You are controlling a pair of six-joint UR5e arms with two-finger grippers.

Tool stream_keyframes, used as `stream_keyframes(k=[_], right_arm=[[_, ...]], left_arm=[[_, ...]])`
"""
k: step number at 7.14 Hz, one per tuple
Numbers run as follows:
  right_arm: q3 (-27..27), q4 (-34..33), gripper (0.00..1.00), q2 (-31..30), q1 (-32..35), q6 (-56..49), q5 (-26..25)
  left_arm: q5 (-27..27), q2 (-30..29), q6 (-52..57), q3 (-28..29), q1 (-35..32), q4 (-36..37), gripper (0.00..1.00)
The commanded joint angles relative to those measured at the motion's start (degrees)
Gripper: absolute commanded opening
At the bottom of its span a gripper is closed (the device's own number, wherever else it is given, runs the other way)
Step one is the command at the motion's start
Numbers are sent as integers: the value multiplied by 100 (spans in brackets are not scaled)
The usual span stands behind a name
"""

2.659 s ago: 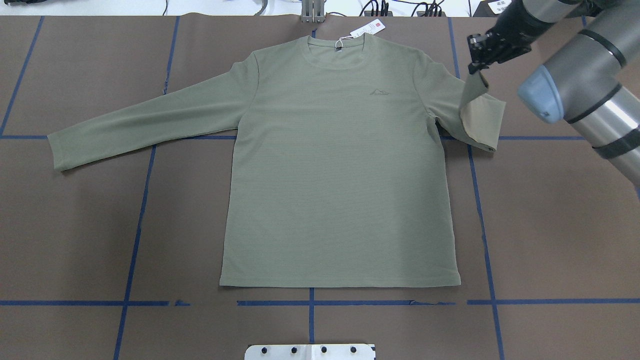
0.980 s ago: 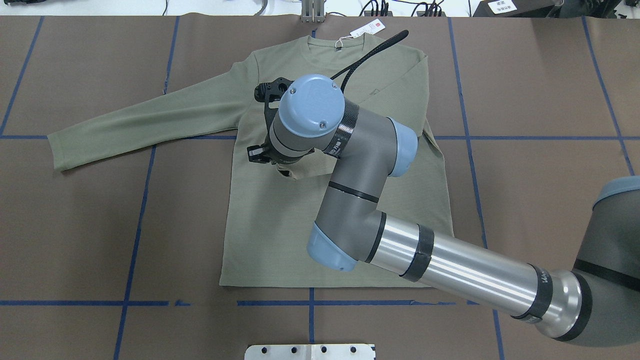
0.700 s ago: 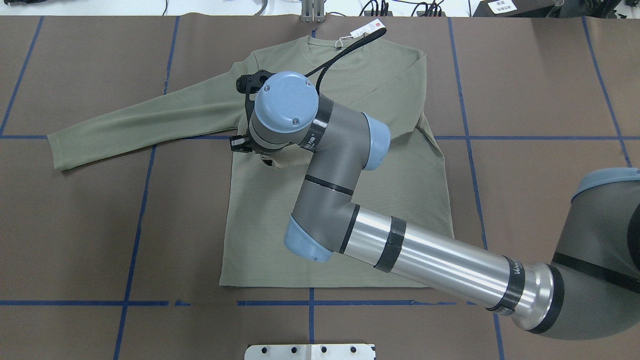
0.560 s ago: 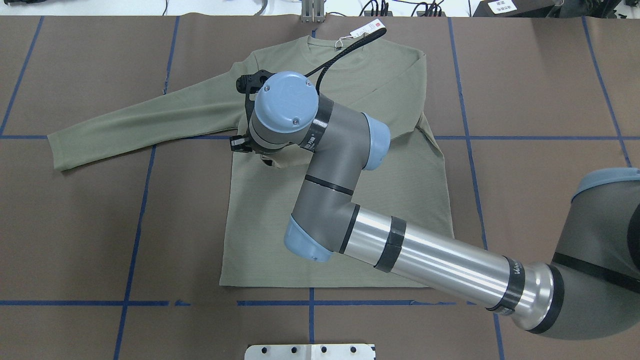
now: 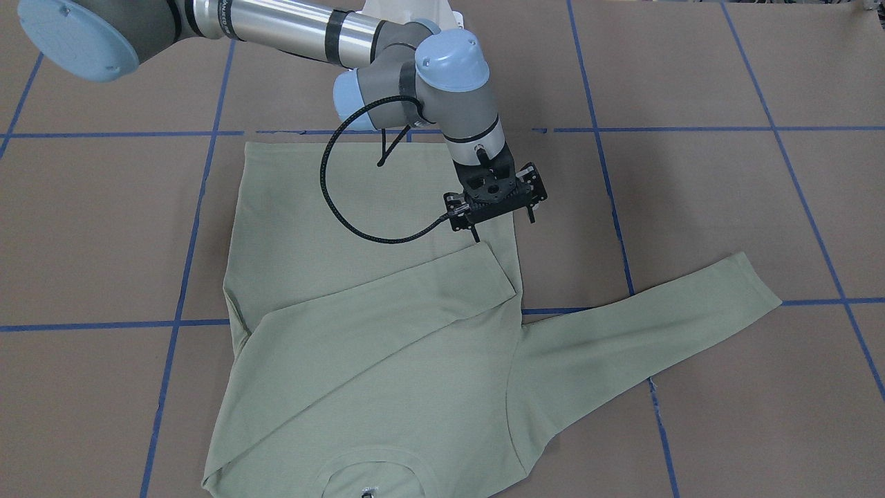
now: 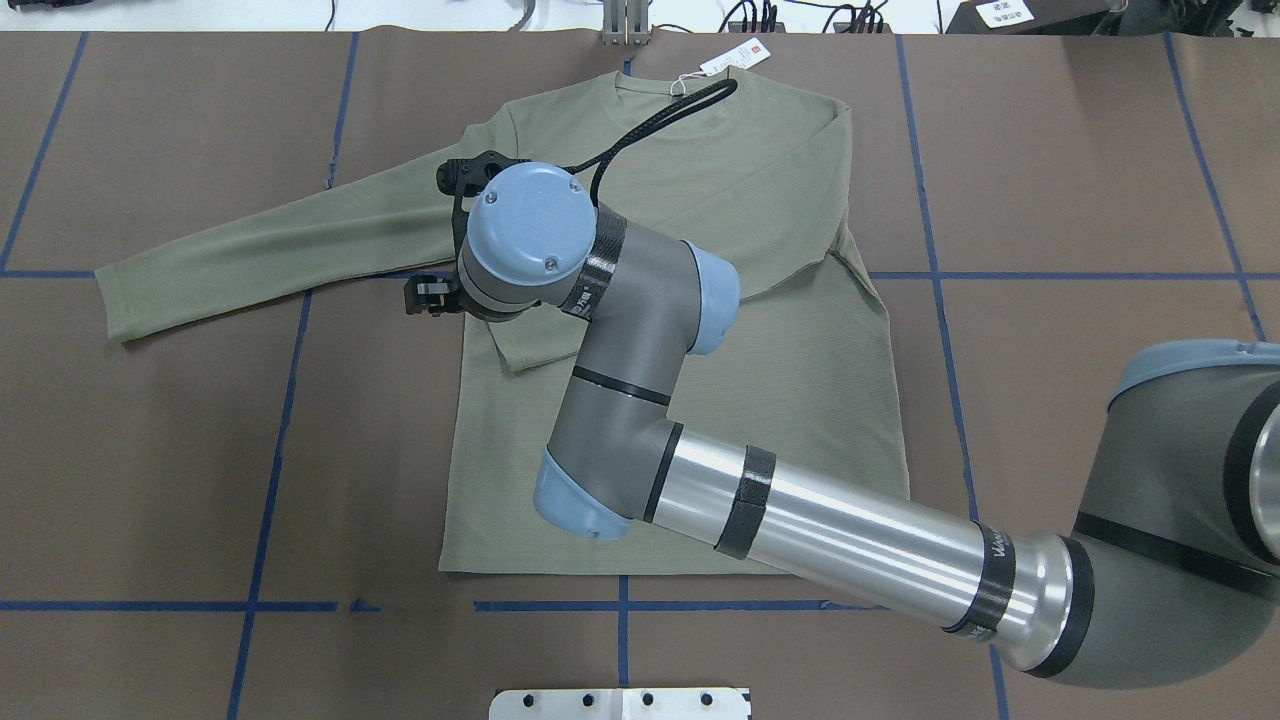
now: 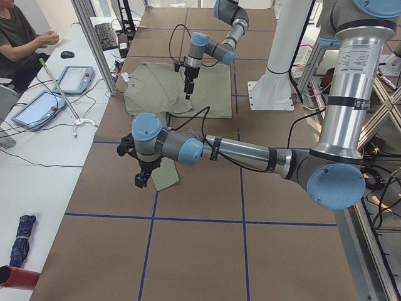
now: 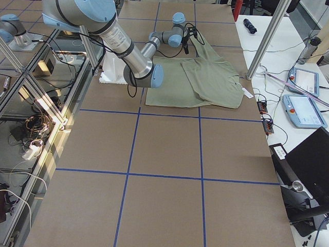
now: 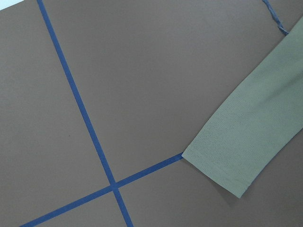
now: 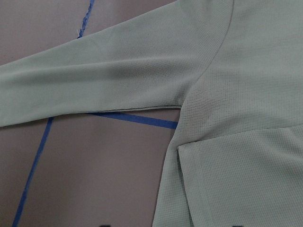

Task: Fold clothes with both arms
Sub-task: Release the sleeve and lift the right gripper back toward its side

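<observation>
Brown table (image 6: 150, 450) holds the shirt (image 6: 800, 400), one sleeve (image 5: 387, 297) now folded across; right gripper (image 5: 503, 227) has let go, fingers spread, empty; other sleeve (image 6: 280, 240) next.

The right gripper (image 5: 503, 225) has let the sleeve (image 5: 415, 290) drop across the shirt (image 5: 290, 228) and slid out past its edge

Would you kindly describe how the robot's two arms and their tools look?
Both are grey-jointed arms with brushed silver tubes, black bands and light blue round caps. The right arm carries a black two-finger tool fed by a looping black braided cable. The left arm looks alike.
</observation>
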Motion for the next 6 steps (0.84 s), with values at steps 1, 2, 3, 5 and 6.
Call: stream_keyframes(k=[1,2,3,5,6], right_arm=[[530,-1064,100,-166,124,246,93],[1388,-1585,100,-750,334,160,128],[2110,-1686,100,-1461,667,142,624],[3483,-2666,100,-2729,1379,-347,1349],[3714,-3367,100,-2821,1565,-959,1376]], left_arm=[[757,53,-1668,-33,903,-996,100],[894,166,-2748,-34,1405,-1628,100],[1182,289,-3438,-34,1801,-2043,100],[1756,456,-4678,-78,2322,-2378,100],[1913,466,-5328,88,2411,-2625,100]])
